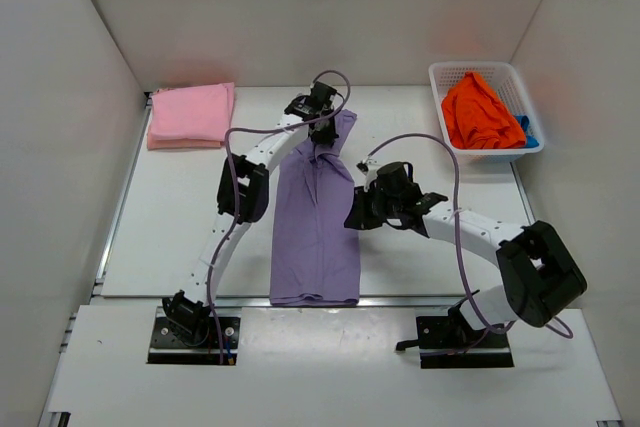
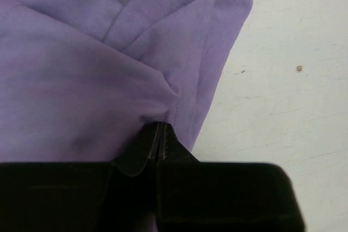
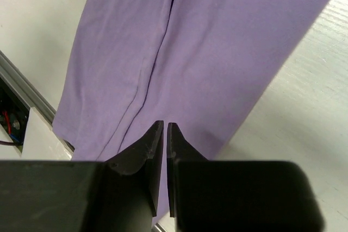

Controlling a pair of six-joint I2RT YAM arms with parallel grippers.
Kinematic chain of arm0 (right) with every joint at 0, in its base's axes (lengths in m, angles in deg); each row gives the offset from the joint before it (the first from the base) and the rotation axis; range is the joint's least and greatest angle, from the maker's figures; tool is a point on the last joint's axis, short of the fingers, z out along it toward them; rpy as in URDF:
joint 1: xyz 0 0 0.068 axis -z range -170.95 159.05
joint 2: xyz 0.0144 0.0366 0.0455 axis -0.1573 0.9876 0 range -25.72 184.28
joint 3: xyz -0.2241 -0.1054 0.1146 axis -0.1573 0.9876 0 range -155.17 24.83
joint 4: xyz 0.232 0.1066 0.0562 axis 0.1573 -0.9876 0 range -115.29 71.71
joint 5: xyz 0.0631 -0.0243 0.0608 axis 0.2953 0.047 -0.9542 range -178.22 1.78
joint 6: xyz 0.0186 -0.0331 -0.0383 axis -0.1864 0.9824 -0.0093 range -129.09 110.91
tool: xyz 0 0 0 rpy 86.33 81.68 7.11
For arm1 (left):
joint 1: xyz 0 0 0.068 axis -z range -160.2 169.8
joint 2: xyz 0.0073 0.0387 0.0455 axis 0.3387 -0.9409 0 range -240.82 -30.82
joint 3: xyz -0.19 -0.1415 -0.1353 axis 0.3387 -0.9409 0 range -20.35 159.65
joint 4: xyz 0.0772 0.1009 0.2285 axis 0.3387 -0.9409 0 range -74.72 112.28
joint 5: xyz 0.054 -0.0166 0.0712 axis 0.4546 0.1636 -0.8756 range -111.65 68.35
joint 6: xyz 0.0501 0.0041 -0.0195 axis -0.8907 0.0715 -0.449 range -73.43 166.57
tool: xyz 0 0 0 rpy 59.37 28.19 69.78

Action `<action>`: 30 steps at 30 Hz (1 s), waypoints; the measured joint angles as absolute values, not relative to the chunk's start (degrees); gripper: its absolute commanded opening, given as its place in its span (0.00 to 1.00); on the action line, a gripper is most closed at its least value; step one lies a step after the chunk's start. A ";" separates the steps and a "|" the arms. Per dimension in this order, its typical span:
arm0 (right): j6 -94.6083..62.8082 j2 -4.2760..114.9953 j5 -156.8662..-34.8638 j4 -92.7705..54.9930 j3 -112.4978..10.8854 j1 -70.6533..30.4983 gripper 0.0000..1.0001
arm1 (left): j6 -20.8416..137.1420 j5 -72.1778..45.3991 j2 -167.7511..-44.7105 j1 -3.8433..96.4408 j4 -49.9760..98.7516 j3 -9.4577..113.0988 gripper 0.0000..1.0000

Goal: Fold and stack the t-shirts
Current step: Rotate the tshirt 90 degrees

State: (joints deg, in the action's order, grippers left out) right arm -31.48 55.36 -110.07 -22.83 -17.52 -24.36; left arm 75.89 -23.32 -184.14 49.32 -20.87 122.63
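The lavender cotton t-shirt [image 1: 315, 237], folded lengthwise, is clamped in the left hand [image 2: 161, 133]; the right hand [image 3: 165, 131] is held closed and empty just above it. Lifted by one point, the fold could be dragged askew.

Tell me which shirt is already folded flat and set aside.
The pink shirt, at the far left corner: a neat folded rectangle. The purple shirt lies as a long strip in the middle; the orange shirt and blue shirt sit crumpled in the basket.
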 measured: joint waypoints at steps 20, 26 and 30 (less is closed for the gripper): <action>-34.67 49.76 -111.69 -19.09 -9.48 -24.62 0.05 | 95.02 -16.07 -189.56 43.15 -9.55 125.23 0.00; -35.15 48.60 -111.86 -18.37 -7.14 -24.66 0.05 | 100.61 -5.62 -193.84 41.10 0.15 127.81 0.00; -35.72 47.71 -111.93 -17.89 -6.42 -24.80 0.12 | 102.75 -1.18 -194.04 41.38 3.74 128.75 0.00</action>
State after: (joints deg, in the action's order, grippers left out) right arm -35.72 47.71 -111.93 -17.89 -6.42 -24.80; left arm 102.75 -1.18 -194.04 41.38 3.74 128.75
